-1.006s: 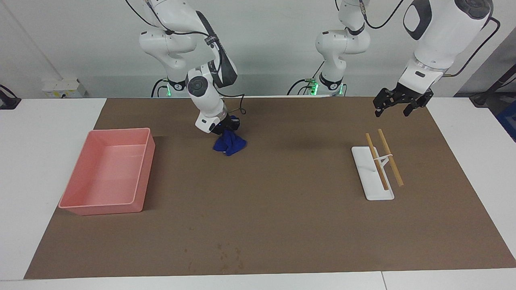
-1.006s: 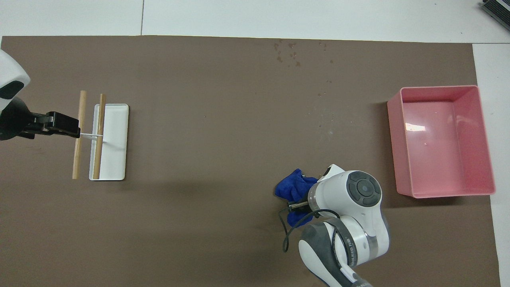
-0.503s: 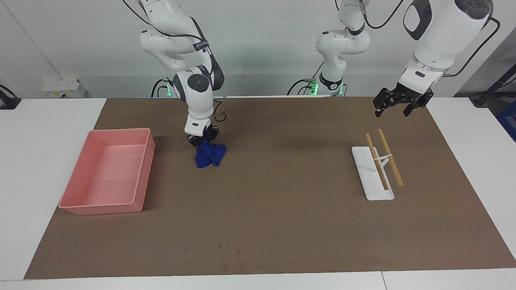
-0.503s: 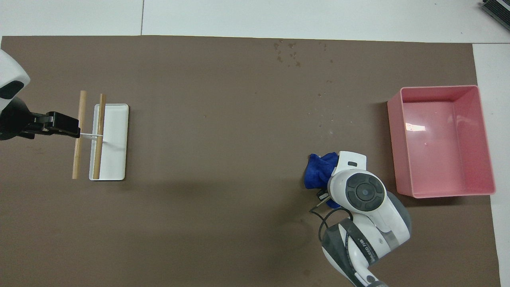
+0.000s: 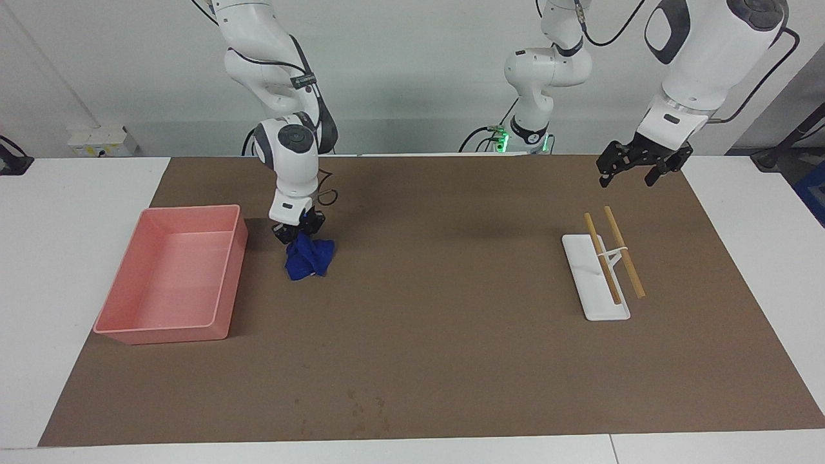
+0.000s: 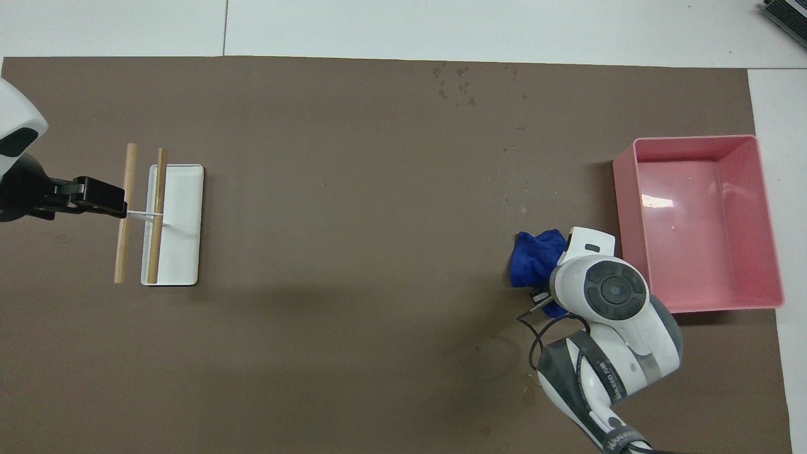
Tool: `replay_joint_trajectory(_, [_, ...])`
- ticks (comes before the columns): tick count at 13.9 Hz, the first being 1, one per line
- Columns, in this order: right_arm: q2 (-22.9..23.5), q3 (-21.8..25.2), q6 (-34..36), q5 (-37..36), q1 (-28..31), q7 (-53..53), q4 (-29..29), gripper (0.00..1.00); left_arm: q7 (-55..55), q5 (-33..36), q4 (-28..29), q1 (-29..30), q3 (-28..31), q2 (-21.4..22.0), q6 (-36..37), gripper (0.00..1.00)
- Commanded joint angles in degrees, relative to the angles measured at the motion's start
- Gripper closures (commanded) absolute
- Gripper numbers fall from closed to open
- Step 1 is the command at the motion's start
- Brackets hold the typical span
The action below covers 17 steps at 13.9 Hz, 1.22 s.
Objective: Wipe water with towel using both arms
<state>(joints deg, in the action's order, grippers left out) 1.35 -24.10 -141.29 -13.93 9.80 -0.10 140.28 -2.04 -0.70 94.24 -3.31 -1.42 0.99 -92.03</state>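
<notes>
Brown mat (image 5: 451, 361) over white table, two arms, one towel in play.
Pink tray (image 5: 129, 332) just beside right gripper (image 5: 296, 233), whose fingers pinch blue towel (image 5: 308, 261) hanging below them onto mat; both shifted toward tray since earlier. White rack (image 5: 596, 309) with wooden sticks (image 5: 624, 251) under waiting left gripper (image 5: 635, 169), fingers spread, unchanged. Water droplets (image 6: 455, 85) well apart from towel.
</notes>
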Motion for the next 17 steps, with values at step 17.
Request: replay_joint_trajectory(17, [1.0,0.4,3.2,43.9,-17.5,16.3,3.1,1.00,0.6,-0.8,1.1,0.4,0.1,1.2,0.4,0.00])
